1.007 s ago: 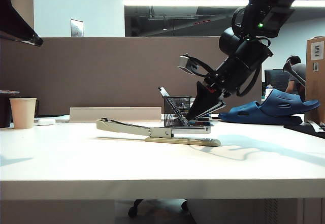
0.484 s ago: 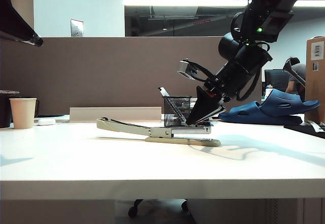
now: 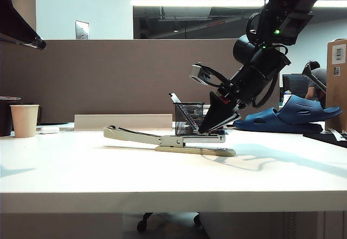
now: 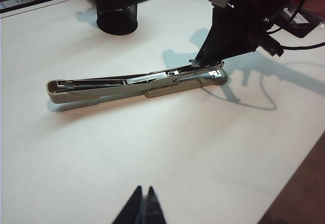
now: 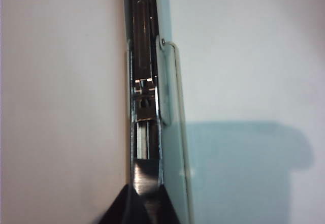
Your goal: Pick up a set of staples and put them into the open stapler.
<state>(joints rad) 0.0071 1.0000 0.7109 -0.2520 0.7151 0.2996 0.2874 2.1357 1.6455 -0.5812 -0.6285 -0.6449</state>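
The right hand [image 3: 205, 128] is lowered at a slant onto the magazine of the stapler [image 3: 169, 140], its tips set at the channel near the stapler's front end. In the right wrist view the right hand [image 5: 144, 191] is seen nearly closed, with a thin bright metal piece pinched between the tips; this is judged to be the set of staples [image 5: 144, 176], lying in line with the open magazine and partly inside it. How deep it is seated cannot be told.

The stapler is laid open along the tabletop [image 3: 81, 168], its long arm folded back flat, away from the right hand. A black mesh pen holder [image 3: 188, 118] is stood just behind it.

The left hand [image 4: 140, 208] is held well apart from the stapler, above bare tabletop, its tips together and nothing carried.

The step in hand is judged to be the insertion itself. For the next move, the strip must be kept parallel to the channel walls and settled flat onto the rail before the grip is loosened; a skewed release could leave it jammed or tipped out.
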